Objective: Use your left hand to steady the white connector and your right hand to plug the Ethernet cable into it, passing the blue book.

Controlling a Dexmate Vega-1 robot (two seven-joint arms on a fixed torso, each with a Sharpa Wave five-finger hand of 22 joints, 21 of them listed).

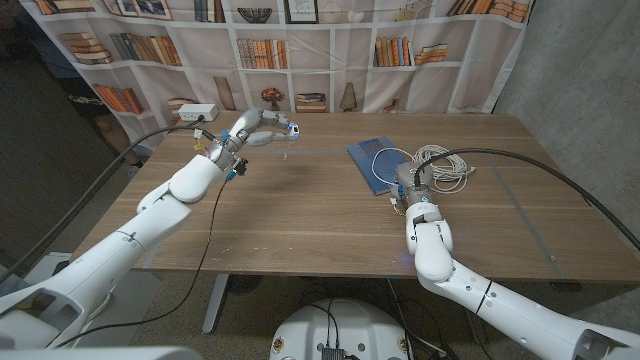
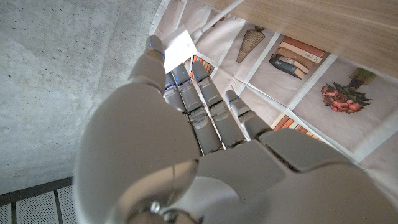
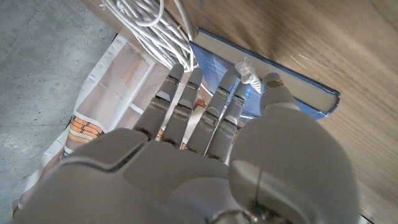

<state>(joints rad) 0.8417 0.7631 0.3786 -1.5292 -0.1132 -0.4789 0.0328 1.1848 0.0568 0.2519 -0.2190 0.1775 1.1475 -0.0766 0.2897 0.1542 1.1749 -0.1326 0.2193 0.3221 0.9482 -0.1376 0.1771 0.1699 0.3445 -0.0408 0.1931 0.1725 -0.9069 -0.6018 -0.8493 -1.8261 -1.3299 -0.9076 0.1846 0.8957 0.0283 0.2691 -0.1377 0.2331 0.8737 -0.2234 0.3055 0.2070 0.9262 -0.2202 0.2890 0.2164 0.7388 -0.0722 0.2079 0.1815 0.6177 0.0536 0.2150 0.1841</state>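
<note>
Connector lifted at the far left, plug over the book on the right.

The left hand (image 1: 258, 127) holds the white connector (image 1: 291, 129) in its fingertips above the table (image 1: 300, 210), near the far edge. Well apart to the right, the right hand (image 1: 408, 183) is still part open around the cable's clear plug (image 3: 247, 67) over the blue book (image 1: 375, 162). The coiled cable (image 1: 440, 165) lies just beside the book, between the hands' paths only the book.
</note>
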